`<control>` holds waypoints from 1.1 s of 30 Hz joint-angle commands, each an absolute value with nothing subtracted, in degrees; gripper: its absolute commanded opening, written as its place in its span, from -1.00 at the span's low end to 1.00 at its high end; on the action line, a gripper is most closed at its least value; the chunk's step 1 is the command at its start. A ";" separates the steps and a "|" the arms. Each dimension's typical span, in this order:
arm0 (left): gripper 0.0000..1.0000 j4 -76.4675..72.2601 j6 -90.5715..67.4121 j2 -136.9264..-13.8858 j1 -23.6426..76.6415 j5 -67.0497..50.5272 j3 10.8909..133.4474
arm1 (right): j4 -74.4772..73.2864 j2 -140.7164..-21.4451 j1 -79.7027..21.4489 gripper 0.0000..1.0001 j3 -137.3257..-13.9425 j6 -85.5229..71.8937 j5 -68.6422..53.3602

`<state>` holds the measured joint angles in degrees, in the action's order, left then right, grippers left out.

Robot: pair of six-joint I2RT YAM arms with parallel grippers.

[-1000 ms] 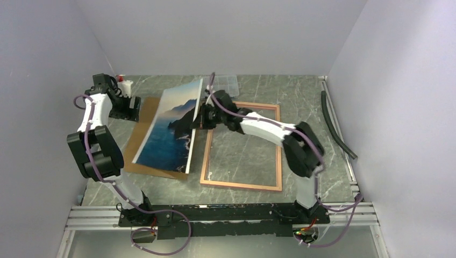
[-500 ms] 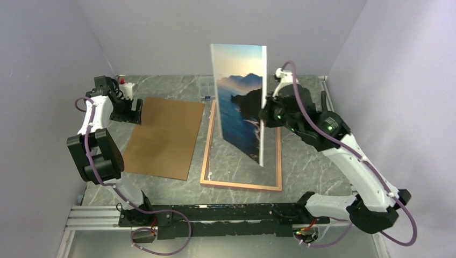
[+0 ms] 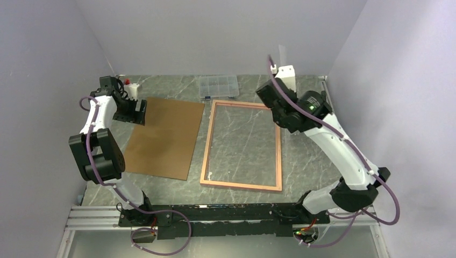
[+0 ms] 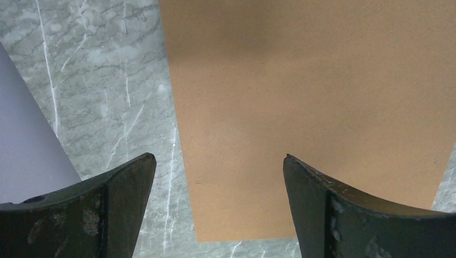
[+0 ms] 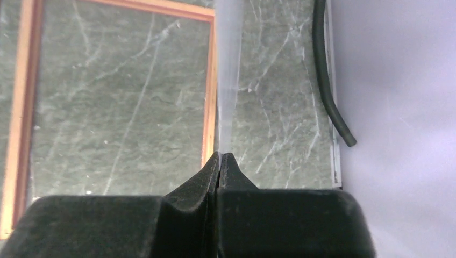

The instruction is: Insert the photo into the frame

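Right gripper (image 5: 220, 156): we see it pinched tight on the photo (image 5: 228, 80), edge-on to us as a pale blurred strip, held in the air by the frame's (image 3: 241, 186) far right corner | frame: flat, marble showing through its pane | left gripper (image 4: 218, 157): fingers spread wide over the brown backing board (image 3: 164, 137), which lies left of the frame.

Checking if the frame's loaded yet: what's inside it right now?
Only grey marble table shows through the frame; no print lies in it. The photo is pinched edge-on in the right gripper, so its picture side is hidden.
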<state>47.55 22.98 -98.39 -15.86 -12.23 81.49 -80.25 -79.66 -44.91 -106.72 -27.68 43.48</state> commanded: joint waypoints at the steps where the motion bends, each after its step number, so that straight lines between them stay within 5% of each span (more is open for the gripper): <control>1: 0.89 46.85 22.48 -97.50 -15.56 -12.82 81.08 | -85.61 -82.43 -45.87 -1.00 -104.98 -28.97 45.02; 7: 0.89 46.91 22.42 -97.00 -15.32 -12.86 80.79 | -83.03 -87.83 -47.08 -1.00 -91.44 -32.24 34.01; 15: 0.89 44.65 21.82 -93.78 -11.91 -11.47 77.30 | -59.79 -80.14 -47.20 -1.00 -76.99 -37.60 13.01; 33: 0.89 43.31 21.73 -92.97 -10.71 -11.08 74.27 | -61.23 -103.67 -46.57 -1.00 -93.75 -59.74 17.76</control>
<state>44.36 21.71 -95.07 -10.79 -11.60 74.39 -62.35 -103.83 -46.96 -89.76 -53.21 16.01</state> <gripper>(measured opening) 0.941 0.010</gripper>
